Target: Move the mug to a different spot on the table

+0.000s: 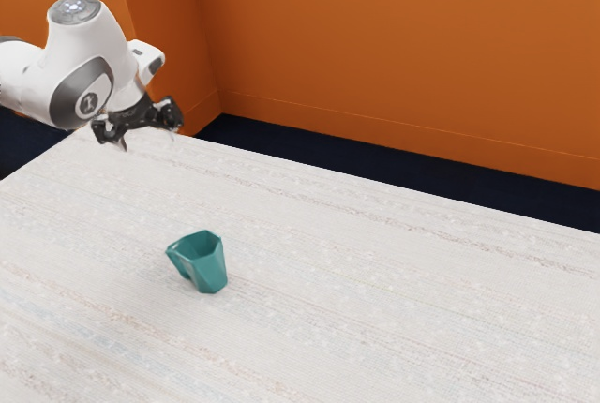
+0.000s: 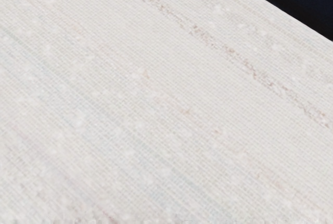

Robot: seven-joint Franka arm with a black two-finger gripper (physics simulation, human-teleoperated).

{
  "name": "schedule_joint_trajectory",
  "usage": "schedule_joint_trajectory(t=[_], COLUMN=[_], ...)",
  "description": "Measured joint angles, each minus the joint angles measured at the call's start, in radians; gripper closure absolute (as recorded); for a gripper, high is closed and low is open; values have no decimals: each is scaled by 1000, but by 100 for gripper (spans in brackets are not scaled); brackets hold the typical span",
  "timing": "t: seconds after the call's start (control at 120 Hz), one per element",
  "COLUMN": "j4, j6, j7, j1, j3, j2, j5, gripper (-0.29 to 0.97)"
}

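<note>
mug (image 1: pixel 198 260) on table (image 1: pixel 394 272) | hand (image 1: pixel 147 131) well apart, exterior view's upper left

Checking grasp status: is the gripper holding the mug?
No, the gripper hangs at a corner of the table, apart from the mug.

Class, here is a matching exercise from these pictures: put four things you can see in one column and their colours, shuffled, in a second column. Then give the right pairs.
Column one:
1. mug
2. gripper
3. table
4. wall

Column two:
A. orange
B. off-white
C. teal
D. black

Right pairs: 1-C, 2-D, 3-B, 4-A.
</note>
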Motion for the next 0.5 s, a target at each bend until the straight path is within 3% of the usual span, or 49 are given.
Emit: schedule_joint_trajectory(t=[0.283, 0.5], j4=[315, 420], j6=[-363, -527], j7=[141, 248], j1=[-27, -60], j3=[-1, 1], j2=[105, 133], j5=[-77, -82], gripper=[0, 0])
